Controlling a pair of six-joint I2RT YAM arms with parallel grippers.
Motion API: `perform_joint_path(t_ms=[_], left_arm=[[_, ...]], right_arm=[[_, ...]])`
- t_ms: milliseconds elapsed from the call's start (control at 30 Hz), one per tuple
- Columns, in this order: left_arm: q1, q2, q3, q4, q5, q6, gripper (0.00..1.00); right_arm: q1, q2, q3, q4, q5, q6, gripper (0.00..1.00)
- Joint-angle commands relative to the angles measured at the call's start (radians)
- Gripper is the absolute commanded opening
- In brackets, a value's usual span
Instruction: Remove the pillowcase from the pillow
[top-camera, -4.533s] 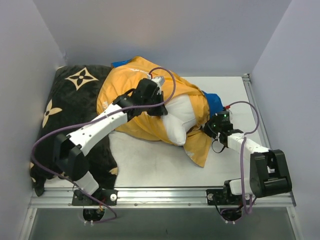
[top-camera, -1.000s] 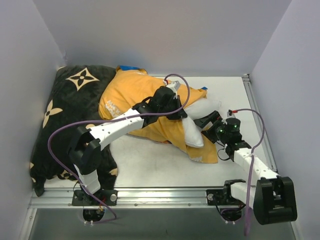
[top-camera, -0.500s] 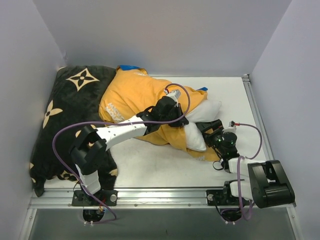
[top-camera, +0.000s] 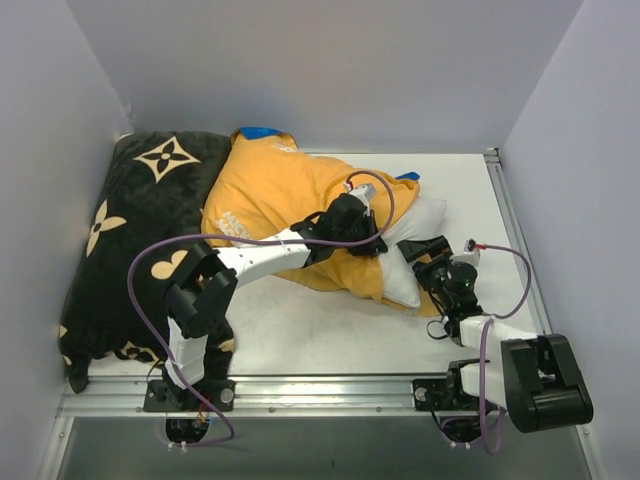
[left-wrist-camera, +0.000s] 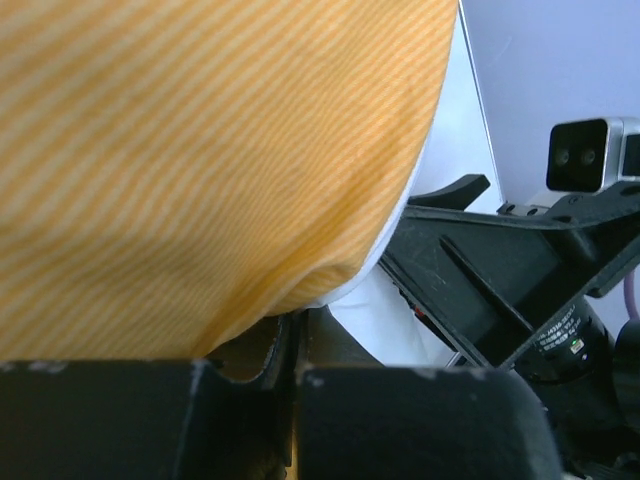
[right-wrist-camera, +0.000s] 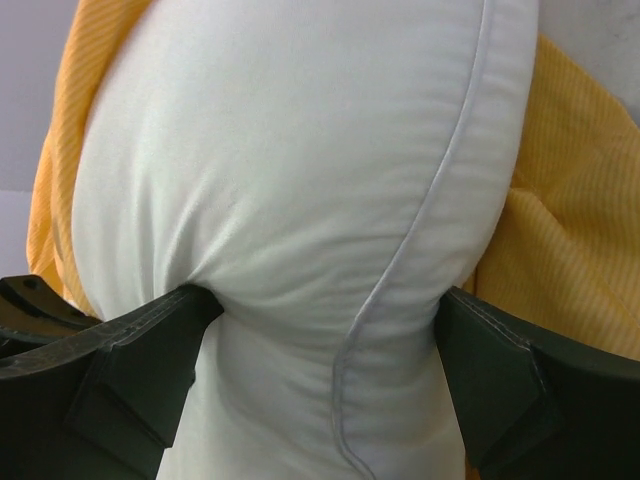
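Note:
The pillowcase (top-camera: 270, 190) lies inside out, orange-yellow, bunched over most of the pillow, with a blue bit at its far edge. The white pillow (top-camera: 418, 215) pokes out at the right end. My left gripper (top-camera: 375, 245) is shut on a fold of the pillowcase (left-wrist-camera: 200, 150) near that opening, its jaws (left-wrist-camera: 297, 340) pressed together under the orange cloth. My right gripper (top-camera: 421, 265) is open wide and straddles the bare pillow (right-wrist-camera: 300, 180), whose bulge fills the gap and touches both fingers (right-wrist-camera: 140, 350). Orange pillowcase (right-wrist-camera: 580, 230) shows behind the pillow.
A black cushion (top-camera: 130, 220) with tan flowers fills the left side, partly under the pillowcase. Bare white table (top-camera: 320, 330) runs in front of the pillow to the metal rail. Grey walls close in on three sides. The two grippers are close together.
My left gripper has drifted right and toward me with the pillowcase. My right gripper has risen a little and opened at the pillow's exposed end.

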Motion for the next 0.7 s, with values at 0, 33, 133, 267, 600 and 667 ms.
perform_joint_path(t_ms=[0,33,133,267,600,667], left_arm=[[-0.050,0.065,0.009,-0.142,0.071,0.052,0.00],[-0.055,0.066,0.009,-0.148,0.076,0.058,0.00],[-0.065,0.057,-0.001,-0.145,0.114,0.080,0.00],[-0.064,0.016,-0.017,-0.132,0.149,0.115,0.00],[0.049,-0.183,0.084,-0.213,0.024,0.224,0.75],[0.056,-0.242,0.094,-0.237,-0.018,0.257,0.76]], right_arm=[[0.003,0.048,0.115,0.056,-0.054,-0.037,1.00],[0.003,0.065,0.129,0.055,-0.077,-0.038,1.00],[0.000,0.156,0.209,0.035,-0.149,-0.046,0.98],[-0.012,0.184,0.286,-0.076,-0.255,-0.034,0.39],[-0.090,-0.139,0.545,-0.841,-0.182,-0.261,0.00],[-0.113,-0.155,0.566,-0.892,-0.219,-0.265,0.00]])
